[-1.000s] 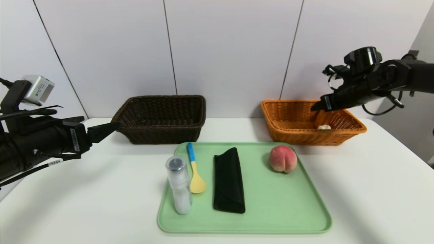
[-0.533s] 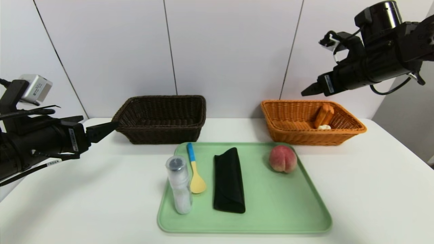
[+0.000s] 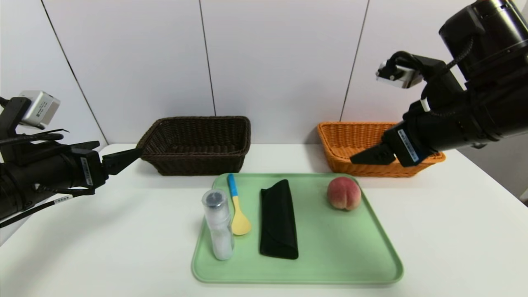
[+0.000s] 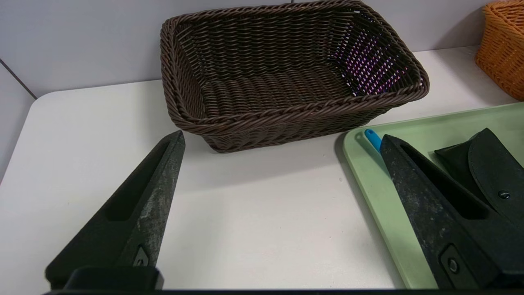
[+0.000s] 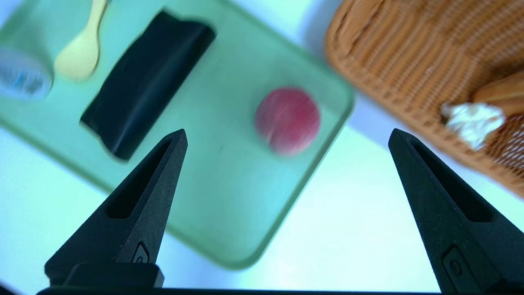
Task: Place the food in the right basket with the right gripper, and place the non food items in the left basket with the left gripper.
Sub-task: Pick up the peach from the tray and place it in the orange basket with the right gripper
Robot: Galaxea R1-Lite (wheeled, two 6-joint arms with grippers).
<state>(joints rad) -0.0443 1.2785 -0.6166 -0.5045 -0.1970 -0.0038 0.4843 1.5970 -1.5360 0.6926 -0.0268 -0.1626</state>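
On the white surface the green tray lies nearest and serves as the landmark for everything else. Four things rest in it: a clear bottle with a dark cap stands upright at its left edge, a spoon with a blue handle and yellow bowl lies just beside the bottle, a black pouch lies lengthwise in the middle of the tray, and a peach sits in its far right corner, well apart from the pouch. Above the tray's far right corner, over the near rim of the orange basket, hangs the right gripper, tilted downward toward the tray; the right wrist view shows its two fingers spread wide with nothing between them, the peach and the tray's edge showing in the gap. Well to the left of the tray, above the surface, the left gripper points roughly level toward the brown basket, its fingers likewise wide apart and holding nothing. Beyond the tray's far left corner stands the brown basket, and the left wrist view shows only bare weave inside it. Beyond the tray's far right corner stands the orange basket; in the right wrist view a white crumpled-looking item lies inside it against a tan, bread-like piece, though what exactly they are cannot be told.
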